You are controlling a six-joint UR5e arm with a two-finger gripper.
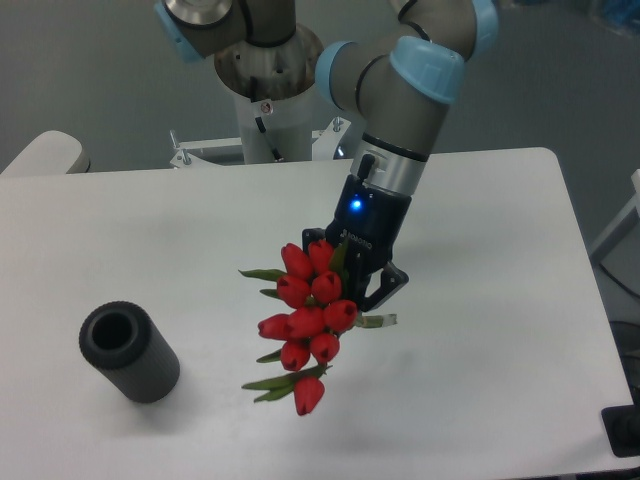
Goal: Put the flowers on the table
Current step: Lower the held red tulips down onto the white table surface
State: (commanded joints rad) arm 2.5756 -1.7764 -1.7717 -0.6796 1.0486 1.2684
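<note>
The flowers (305, 312), a bunch of red tulip buds with green leaves, hang over the middle of the white table (500, 250) with the buds pointing toward the front. My gripper (362, 285) is shut on the stems behind the buds; the stems are mostly hidden by the buds and fingers. The lowest bud (308, 394) is well clear of the surface. The blue-lit wrist leans in from the upper right.
A dark grey ribbed cylinder (128, 352) stands on the table at the front left, open end facing up. The robot base (268, 100) stands behind the table's far edge. A black object (625, 432) sits at the front right corner.
</note>
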